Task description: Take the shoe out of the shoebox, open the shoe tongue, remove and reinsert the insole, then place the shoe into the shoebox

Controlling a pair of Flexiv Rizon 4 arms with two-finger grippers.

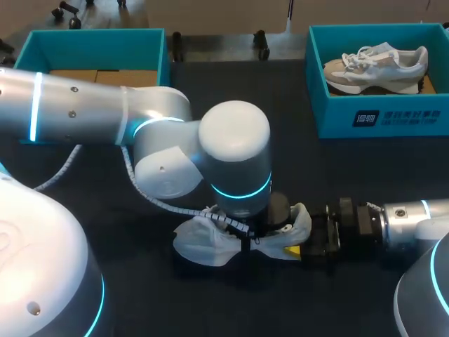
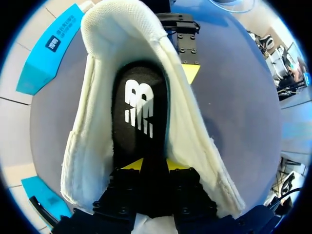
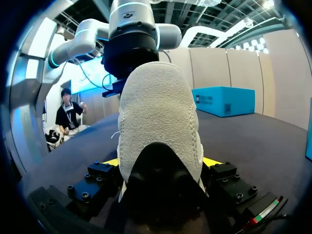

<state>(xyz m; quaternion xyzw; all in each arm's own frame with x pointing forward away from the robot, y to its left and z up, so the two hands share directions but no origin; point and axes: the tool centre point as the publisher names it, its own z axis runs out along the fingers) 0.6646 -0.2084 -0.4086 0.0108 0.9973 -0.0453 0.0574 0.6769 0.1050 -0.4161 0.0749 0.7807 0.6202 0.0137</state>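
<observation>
— Where has the shoe [image 1: 203, 242] got to?

— It's lying on the table [image 1: 351, 175], on the robot's side and well apart from both boxes. The right gripper [image 3: 163, 163] has it by the heel, with one finger pressed against each side. The left gripper [image 2: 152, 165] comes straight down into the opening, and its yellow tips look about to pinch the near end of the black insole [image 2: 139, 107].

— What could go wrong from here?

— I'd say the insole could drag the whole shoe up with it if it sticks to the footbed. The heel is soft and rounded, so the right gripper's hold might slide. The left is about to pinch a thin end, so a crooked pull could make it slip off or fold the insole against the collar.

— Can you see all that from above?

— No. In the head view the left arm's wrist hides its fingers and the inside of the shoe. Only the left wrist view shows the insole and the left's tips, plus one of the right gripper's yellow tips beside the heel. The right wrist view shows both its fingers flanking the heel, but nothing of the insole. The head view shows the shoebox [image 1: 393, 116] at the right, with a second shoe [image 1: 375, 67] in it, and the other box [image 1: 91, 38] at the left.
</observation>
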